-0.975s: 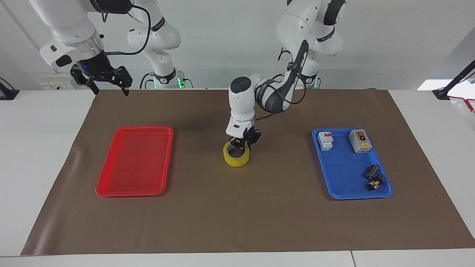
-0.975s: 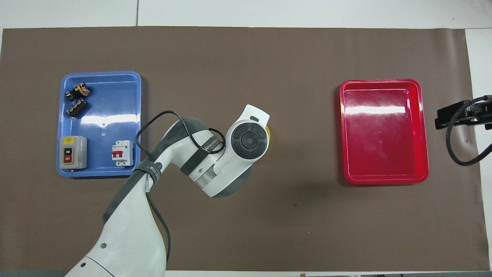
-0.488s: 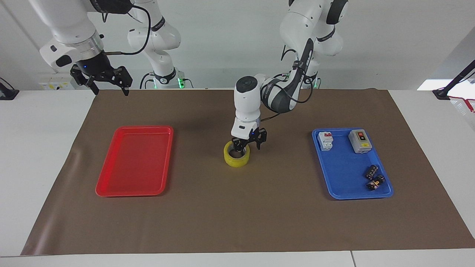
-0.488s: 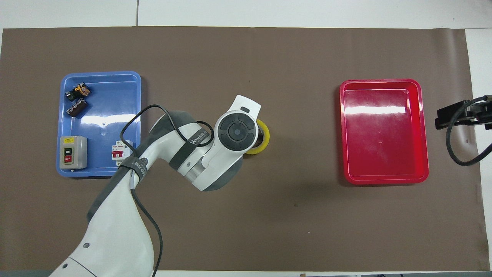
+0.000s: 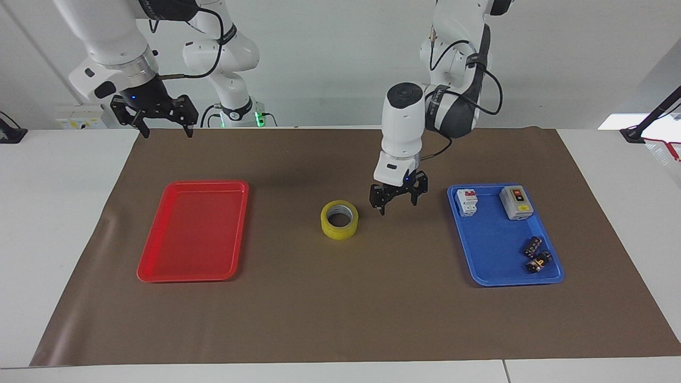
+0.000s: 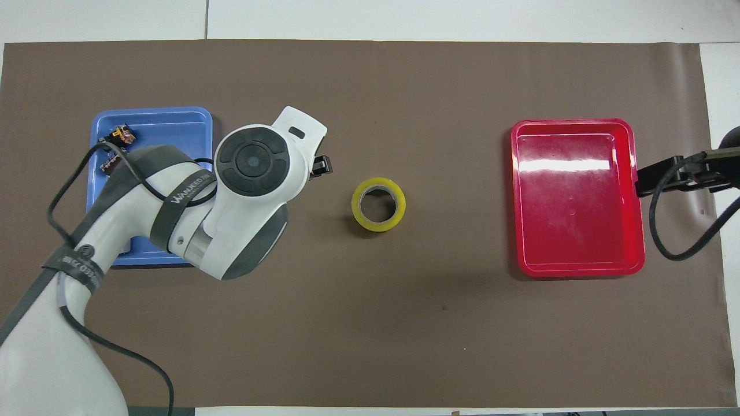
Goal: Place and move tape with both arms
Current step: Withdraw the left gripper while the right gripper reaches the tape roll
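Note:
The yellow tape roll (image 5: 339, 219) lies flat on the brown mat in the middle of the table, between the two trays; it also shows in the overhead view (image 6: 378, 204). My left gripper (image 5: 398, 202) is open and empty, raised over the mat between the tape and the blue tray (image 5: 492, 266), clear of the roll. In the overhead view the left wrist hides most of that gripper. My right gripper (image 5: 162, 124) is open and empty, held high over the mat's edge near the red tray (image 5: 159, 266).
The blue tray (image 6: 162, 115) holds a white breaker (image 5: 467, 202), a grey on-off switch box (image 5: 516, 202) and two small black parts (image 5: 536, 255). The red tray (image 6: 578, 266) holds nothing. My two white arms with green-lit bases (image 5: 239, 114) stand at the robots' edge.
My left gripper let go of the tape, rose and moved toward the blue tray. The tape stays flat on the mat. My right gripper shifted slightly toward the table's middle.

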